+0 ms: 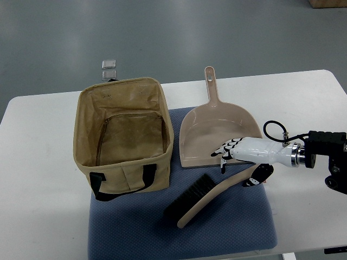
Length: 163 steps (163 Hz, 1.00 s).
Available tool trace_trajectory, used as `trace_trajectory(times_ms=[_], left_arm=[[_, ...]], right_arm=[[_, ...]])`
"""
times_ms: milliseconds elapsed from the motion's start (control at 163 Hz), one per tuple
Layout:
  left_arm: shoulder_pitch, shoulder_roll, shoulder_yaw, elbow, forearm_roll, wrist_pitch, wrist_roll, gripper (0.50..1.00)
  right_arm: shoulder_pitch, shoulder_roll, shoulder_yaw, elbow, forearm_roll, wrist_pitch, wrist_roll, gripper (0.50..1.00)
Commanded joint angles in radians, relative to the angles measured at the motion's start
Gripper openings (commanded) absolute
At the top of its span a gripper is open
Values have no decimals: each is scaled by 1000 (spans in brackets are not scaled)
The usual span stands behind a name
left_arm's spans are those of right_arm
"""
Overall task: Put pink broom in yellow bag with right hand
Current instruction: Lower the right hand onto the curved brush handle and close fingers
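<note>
On the white surface (43,162) lies a blue-grey mat (238,222), and on it sits the yellow bag (123,135), a tan fabric tote standing open-mouthed at the left, its black strap hanging down the near side. Just right of the bag rests a pink dustpan (214,130), its handle pointing away toward the far edge of the surface. Nearer the camera, the pink broom (209,197) lies on the mat at a slant: its dark bristles face left, close to the bag's near corner, while its curved pale handle rises to the right.

From the picture's right edge comes the right hand (238,157), white with dark joints, reaching over the dustpan's near lip. Its fingers (223,151) are spread and loose, holding nothing, while the thumb side sits at the upper end of the broom handle; whether it touches the handle cannot be told. Beyond the bag, on the grey floor, lie two small clear squares (109,68).
</note>
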Motion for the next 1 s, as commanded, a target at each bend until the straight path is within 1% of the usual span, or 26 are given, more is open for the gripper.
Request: trace_trajectory(times_ms=[0, 257, 385, 440, 526, 563, 789, 832, 893, 905, 960, 991], left_arm=[[0, 0, 1, 0, 0, 0, 0, 1000], [0, 0, -1, 0, 0, 0, 0, 1000], [0, 0, 1, 0, 0, 0, 0, 1000], [0, 0, 1, 0, 0, 0, 0, 1000], [0, 0, 1, 0, 0, 0, 0, 1000], [0, 0, 1, 0, 0, 1, 0, 1000], [0, 0, 1, 1, 0, 0, 0, 1000], [0, 0, -1, 0, 0, 0, 0, 1000], [0, 0, 1, 1, 0, 0, 0, 1000], [0, 0, 1, 0, 0, 0, 0, 1000], [0, 0, 1, 1, 0, 0, 0, 1000], [0, 0, 1, 0, 0, 1, 0, 1000]], right_arm=[[0, 9, 0, -10, -20, -1, -7, 919], [-7, 13, 13, -13, -26, -8, -14, 913], [-8, 15, 13, -13, -26, -7, -12, 897], [-8, 16, 13, -13, -26, -4, -12, 872], [-8, 16, 11, -13, -29, -1, -11, 856], [-10, 16, 11, -13, -32, -1, -11, 832], [-19, 15, 11, -13, -33, 1, -6, 791], [-20, 13, 11, -13, -33, 1, -6, 762], [-20, 12, 11, -13, -32, 1, -6, 738], [-20, 12, 11, -13, -33, 1, -6, 725], [-20, 12, 11, -13, -32, 1, -6, 723], [-20, 12, 11, -13, -33, 1, -6, 713]])
